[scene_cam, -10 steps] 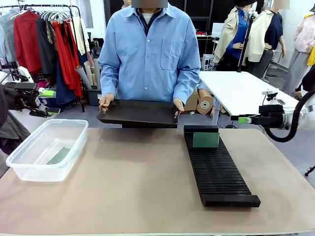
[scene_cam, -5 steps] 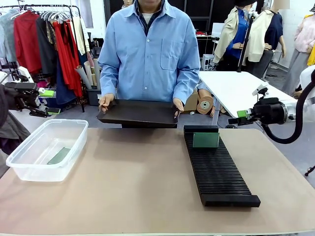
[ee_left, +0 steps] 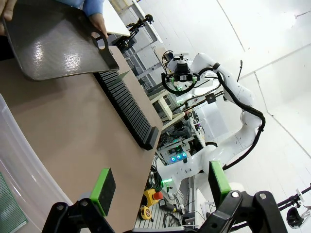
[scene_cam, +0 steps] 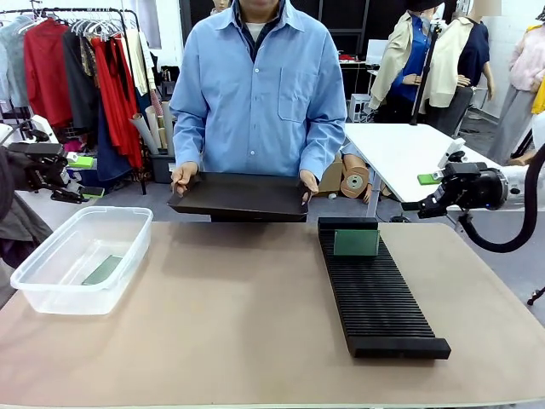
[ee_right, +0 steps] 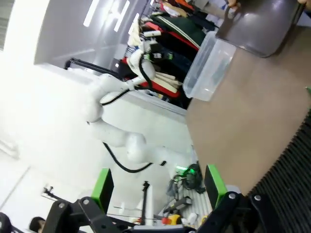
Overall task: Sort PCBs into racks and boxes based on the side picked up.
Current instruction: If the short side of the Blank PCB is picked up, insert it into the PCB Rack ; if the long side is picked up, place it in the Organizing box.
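No brand, label or print can be read on anything here. The worktop (scene_cam: 238, 332) is a wide, matte tan sheet that spans the lower half of the front view. At its far edge, upper centre, a person in a light blue button shirt (scene_cam: 255, 85) stands with both forearms bent and holds a smooth, shallow black tray (scene_cam: 240, 196) level, one hand (scene_cam: 182, 177) on its left end and the other hand (scene_cam: 308, 181) on its right end. Right of centre lies the rack (scene_cam: 375, 294), a long black rectangle ribbed with many narrow parallel slots, running from the far edge towards the bottom of the frame. One PCB (scene_cam: 356, 243), a thin green rectangle, stands upright in a slot near the rack's far end. At lower left sits the box (scene_cam: 51, 294), a clear plastic tub with rounded corners and a rim; a second PCB (scene_cam: 103, 270) lies flat on its floor.

The right gripper (scene_cam: 423, 194) hangs at the right edge above the worktop's far corner, fingers pointing towards picture left, spread apart and holding nothing. The left gripper (scene_cam: 85, 176) sits at the left edge, above and behind the box, its green-padded fingers (ee_left: 103, 187) likewise released and bare.
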Controlling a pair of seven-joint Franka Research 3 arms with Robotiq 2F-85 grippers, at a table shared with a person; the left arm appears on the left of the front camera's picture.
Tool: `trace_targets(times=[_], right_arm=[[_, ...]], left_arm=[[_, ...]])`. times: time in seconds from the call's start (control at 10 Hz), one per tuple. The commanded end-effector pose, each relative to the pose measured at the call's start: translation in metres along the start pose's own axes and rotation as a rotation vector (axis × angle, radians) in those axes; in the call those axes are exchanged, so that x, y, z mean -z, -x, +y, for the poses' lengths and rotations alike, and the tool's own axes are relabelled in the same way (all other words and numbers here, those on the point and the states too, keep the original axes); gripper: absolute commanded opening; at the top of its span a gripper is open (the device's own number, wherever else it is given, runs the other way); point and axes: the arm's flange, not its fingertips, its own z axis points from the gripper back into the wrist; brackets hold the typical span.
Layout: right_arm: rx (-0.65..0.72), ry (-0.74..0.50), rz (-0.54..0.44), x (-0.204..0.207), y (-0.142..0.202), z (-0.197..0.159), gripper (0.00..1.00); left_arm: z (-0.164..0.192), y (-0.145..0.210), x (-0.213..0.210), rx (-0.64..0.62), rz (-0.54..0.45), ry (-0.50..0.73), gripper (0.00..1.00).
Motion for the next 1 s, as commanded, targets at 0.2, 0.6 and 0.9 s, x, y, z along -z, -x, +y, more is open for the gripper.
trace_targets(times=[0.2,0.6,0.9], right_arm=[[0.056,-0.039,-0.060,0.0132,0.0007,0.0063,1.00],[0.031,-0.058,-0.044,0.0039,0.0015,0.0006,1.00],[0.031,-0.058,-0.044,0.0039,0.0015,0.0006,1.00]], left_arm=[[-0.0023,0.0002,-0.0002,0.003,0.000,0.002,1.00],[-0.0023,0.0002,-0.0002,0.003,0.000,0.002,1.00],[-0.0023,0.0002,-0.0002,0.003,0.000,0.002,1.00]])
